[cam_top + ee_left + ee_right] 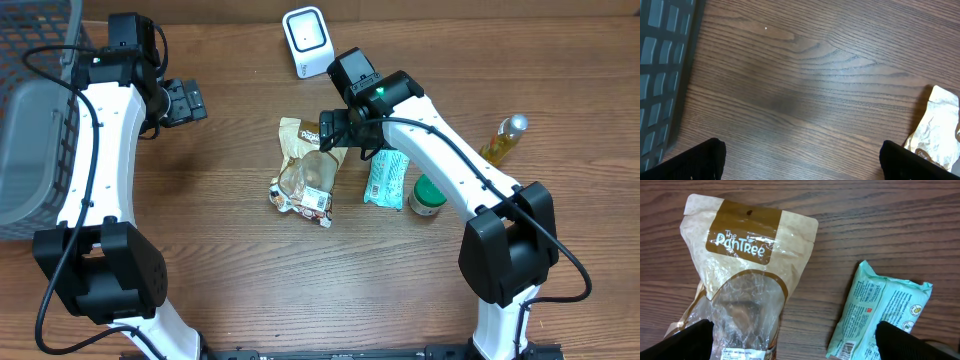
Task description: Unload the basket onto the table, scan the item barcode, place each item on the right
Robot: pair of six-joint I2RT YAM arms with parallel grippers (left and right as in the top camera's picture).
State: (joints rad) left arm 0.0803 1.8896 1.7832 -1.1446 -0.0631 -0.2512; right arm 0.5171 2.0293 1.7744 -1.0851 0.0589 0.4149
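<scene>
Though the bench (230, 270) is crowded at its middle and the basket (30, 120) fills its far-left corner, the step in hand looks plain: pick up the bag (305, 172). Probably the item to scan, it lies flat mid-bench. The left gripper (192, 102) hangs released over bare wood, well apart. The right gripper (335, 132), likewise wide and empty, hovers over the bag's top end. I'd pinch the stiff brown header, not the crinkly window, and lift straight. That way the white label at the near end, which may carry the barcode, can be turned to the scanner (307, 42) by the far edge. Room is tight rightward: the packet (387, 178) lies just beside the bag, with bottle (503, 138) and jar (428, 197) beyond. Open wood lies in front and leftward.
</scene>
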